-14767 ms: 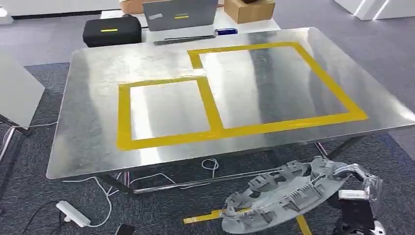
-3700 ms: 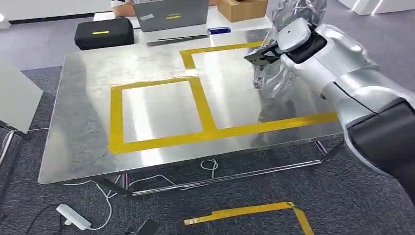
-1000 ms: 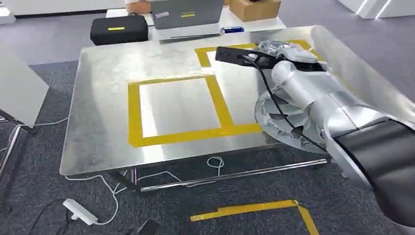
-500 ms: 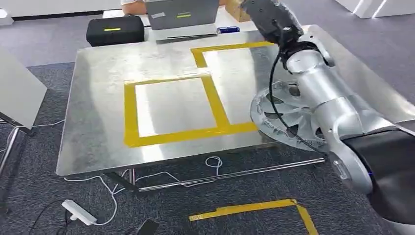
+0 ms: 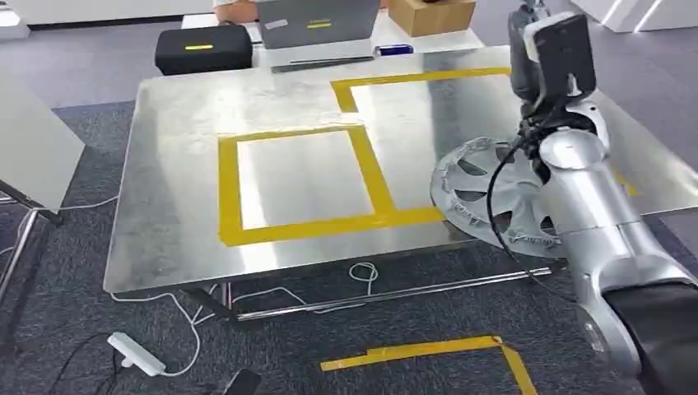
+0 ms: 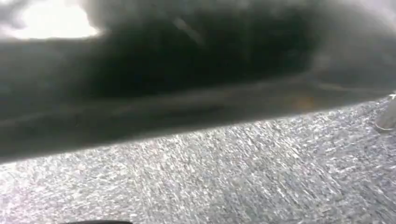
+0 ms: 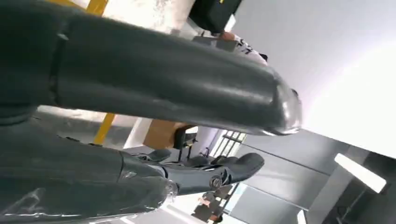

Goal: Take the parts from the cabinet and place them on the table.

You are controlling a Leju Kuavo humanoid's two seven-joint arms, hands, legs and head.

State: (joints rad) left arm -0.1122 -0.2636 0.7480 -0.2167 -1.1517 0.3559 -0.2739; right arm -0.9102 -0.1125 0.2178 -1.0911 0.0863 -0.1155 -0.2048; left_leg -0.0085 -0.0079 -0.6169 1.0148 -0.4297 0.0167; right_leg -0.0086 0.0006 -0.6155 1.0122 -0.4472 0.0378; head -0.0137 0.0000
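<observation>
Head view: shiny metal tabletop marked with yellow tape in two adjoining rectangles, smaller one on the left, larger one on the right. Grey round ribbed part lying flat at the near right edge of the tabletop, across the near tape line of the larger rectangle and partly hidden behind the silver right arm. Right arm raised over that part, wrist up near the top of the picture, black cable running down along it. Right wrist view: right robot hand seen close, thick grey thumb and darker fingers stretched apart, nothing between them, so released and free of the part. Beyond the fingers, a strip of tabletop with yellow tape and a brown cardboard box. Left wrist view: blurred dark shapes over speckled grey carpet; left robot hand state impossible to tell. Head view again, beyond the far tabletop edge: black case with a yellow label, grey laptop, cardboard box, small blue object. On the carpet below the near edge: white power strip with cables, a corner of yellow floor tape. White board at the left on a thin stand.
</observation>
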